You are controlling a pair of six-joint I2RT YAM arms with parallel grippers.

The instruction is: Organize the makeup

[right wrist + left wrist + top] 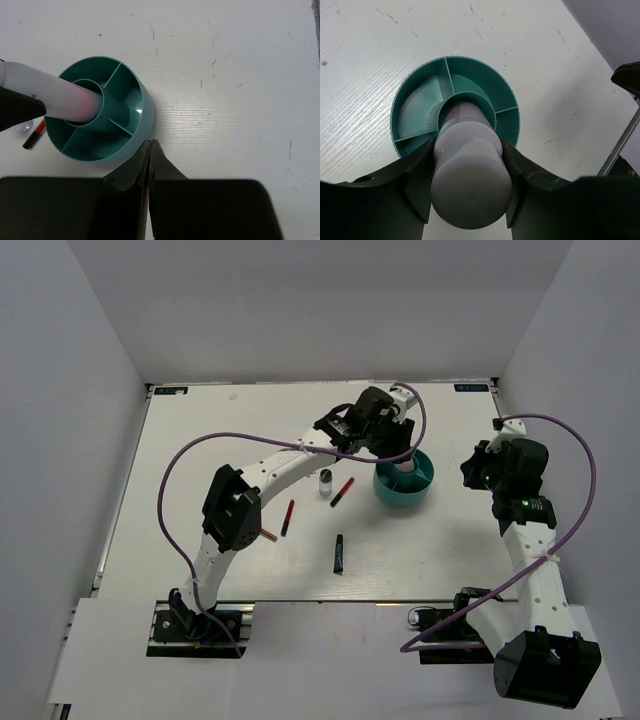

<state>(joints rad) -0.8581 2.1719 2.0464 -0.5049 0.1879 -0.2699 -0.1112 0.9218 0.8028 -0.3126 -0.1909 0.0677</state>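
My left gripper (468, 147) is shut on a white makeup tube (470, 175), pads on either side of it. The tube's far end stands in the middle well of the teal divided tub (470, 72). In the top view the left gripper (395, 435) hangs over the tub (404, 485). Still lying on the table are a small white bottle (325, 483), two red-and-black tubes (343, 491) (288, 517) and a black tube (339, 553). My right gripper (151, 142) is shut and empty, its tips well to the right of the tub; the held tube (60, 95) shows there too.
A small red piece (268, 535) lies by the left arm's elbow. White walls close the table on three sides. The left arm's purple cable arcs over the table's left half.
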